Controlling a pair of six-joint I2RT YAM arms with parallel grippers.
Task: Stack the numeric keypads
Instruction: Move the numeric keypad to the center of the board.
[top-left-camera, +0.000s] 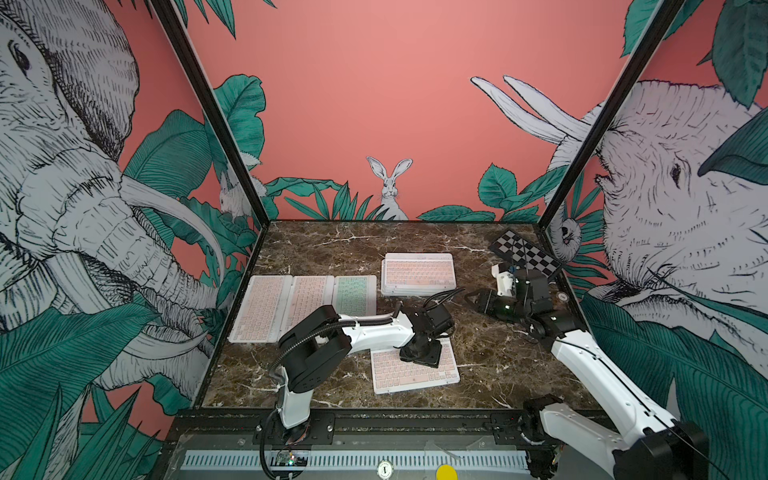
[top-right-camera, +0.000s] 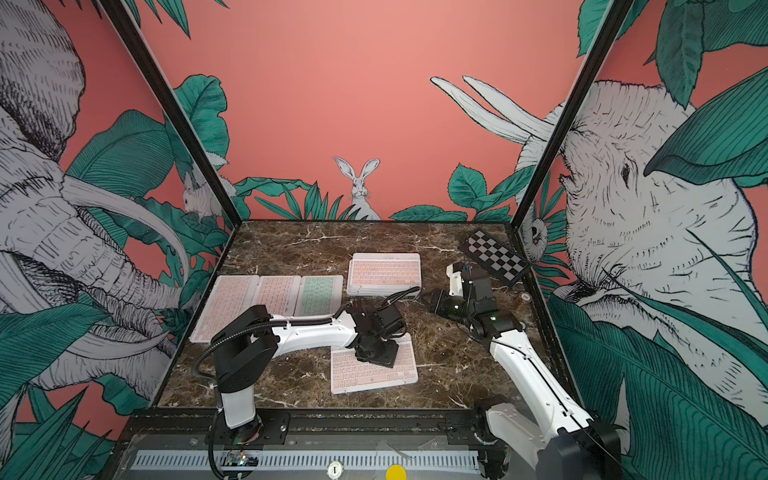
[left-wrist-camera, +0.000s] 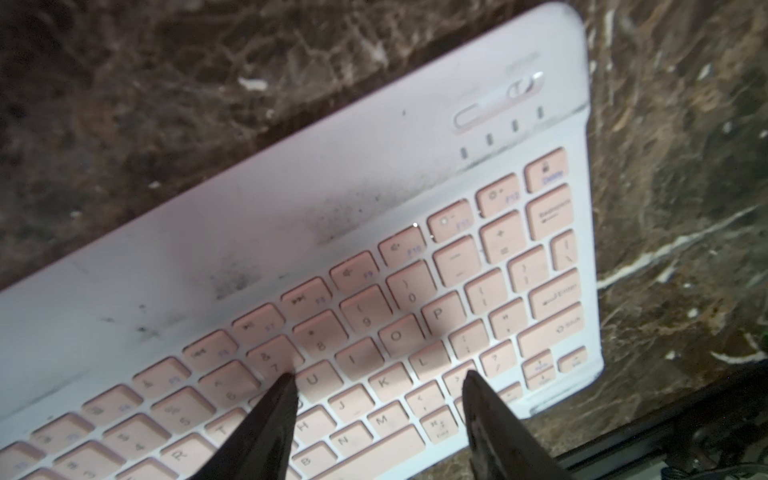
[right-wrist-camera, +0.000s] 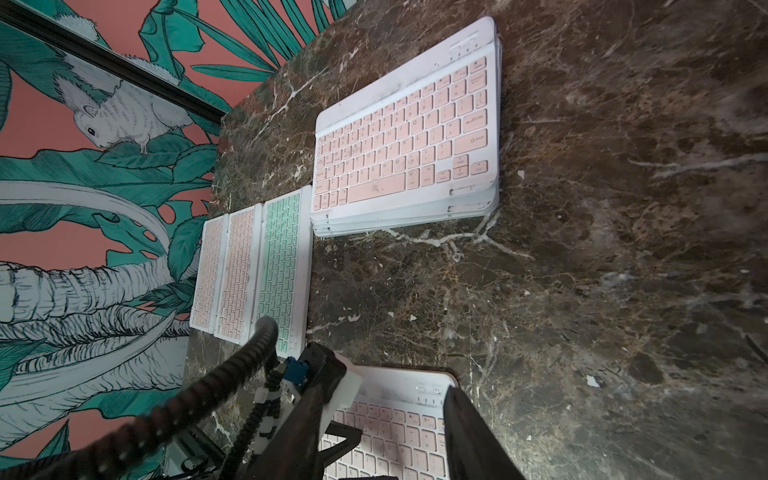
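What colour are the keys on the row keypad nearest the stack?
Mint green; the right wrist view shows this keypad best.

A stack of pink-keyed keypads (top-left-camera: 417, 274), white-framed and several deep, lies flat at the back centre of the tabletop (top-left-camera: 332, 245). At the left, edge to edge, lie the outer pink keypad (top-left-camera: 257, 307), the middle pink keypad (top-left-camera: 307, 299) and the mint-green keypad (top-left-camera: 354, 295). The lone pink keypad (top-left-camera: 411, 372) lies flat near the front centre, slightly askew, its frame smudged grey.

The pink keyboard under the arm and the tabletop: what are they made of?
Pink keyboard: apparently a matte white plastic frame with pale pink plastic keys; rounded moulded corners and dark scuff smudges suggest it. Tabletop: looks like smooth brown marble with white veins, though it may be a printed laminate.
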